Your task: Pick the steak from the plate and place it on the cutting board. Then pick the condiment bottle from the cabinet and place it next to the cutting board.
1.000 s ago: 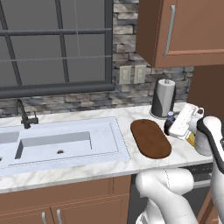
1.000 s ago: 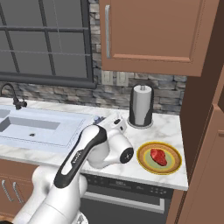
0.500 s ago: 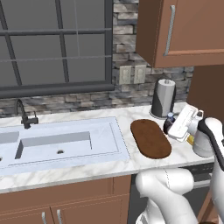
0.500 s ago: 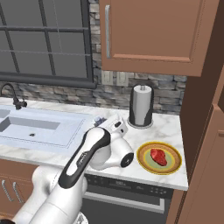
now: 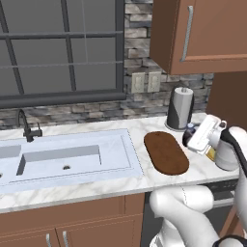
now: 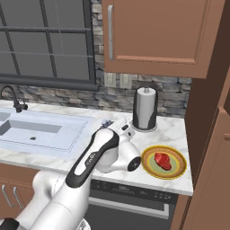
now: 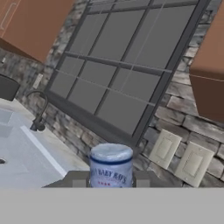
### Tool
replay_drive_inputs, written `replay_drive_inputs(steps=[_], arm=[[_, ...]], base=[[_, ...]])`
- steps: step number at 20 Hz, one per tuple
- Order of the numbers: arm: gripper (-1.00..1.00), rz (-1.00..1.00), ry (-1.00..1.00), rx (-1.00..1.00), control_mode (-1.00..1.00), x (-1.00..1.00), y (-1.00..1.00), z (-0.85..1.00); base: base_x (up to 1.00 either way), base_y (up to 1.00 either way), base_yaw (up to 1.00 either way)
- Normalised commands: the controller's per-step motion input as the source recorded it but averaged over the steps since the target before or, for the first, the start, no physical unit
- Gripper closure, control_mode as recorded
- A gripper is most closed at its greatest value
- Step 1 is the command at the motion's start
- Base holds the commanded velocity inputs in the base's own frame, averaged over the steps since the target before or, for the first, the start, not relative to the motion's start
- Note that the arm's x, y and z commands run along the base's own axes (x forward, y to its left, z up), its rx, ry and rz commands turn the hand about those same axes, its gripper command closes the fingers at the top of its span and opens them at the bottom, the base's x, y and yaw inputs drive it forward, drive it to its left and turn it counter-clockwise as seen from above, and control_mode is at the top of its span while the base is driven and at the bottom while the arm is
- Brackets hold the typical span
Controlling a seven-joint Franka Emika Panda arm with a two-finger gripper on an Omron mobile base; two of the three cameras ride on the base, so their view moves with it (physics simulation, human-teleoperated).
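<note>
Meanwhile the gripper [image 7: 111,183] clamps the condiment bottle [image 7: 111,165], with the paper towel roll [image 5: 179,109] close behind it and the cutting board [image 5: 166,152] just beside it on the surface [image 5: 144,181].

1. A white marble counter [image 5: 96,185] runs along the wall, with a pale sink basin [image 5: 62,157] set into it and a dark curved faucet [image 5: 26,128] behind.
2. A large dark-framed window [image 5: 60,48] sits above the sink.
3. The backsplash is grey stacked stone [image 6: 117,96], carrying two pale outlet plates [image 5: 146,82].
4. Brown wooden drawer fronts [image 5: 72,222] line the base.
5. A dark appliance front, possibly a dishwasher [image 6: 130,211], sits under the counter.
</note>
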Motion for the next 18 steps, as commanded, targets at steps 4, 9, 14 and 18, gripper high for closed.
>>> replay_drive_inputs(steps=[4, 9, 14, 18], arm=[[1.0, 0.0, 0.0, 0.0, -1.0, 0.09, -0.23, 0.0], [1.0, 0.0, 0.0, 0.01, -1.0, 0.13, -0.25, 0.0], [1.0, 0.0, 0.0, 0.02, -1.0, 0.1, -0.24, 0.0], [1.0, 0.0, 0.0, 0.03, -1.0, 0.08, -0.21, 0.0]], base=[[0.0, 0.0, 0.0], [0.0, 0.0, 0.0], [0.0, 0.0, 0.0], [0.0, 0.0, 0.0]])
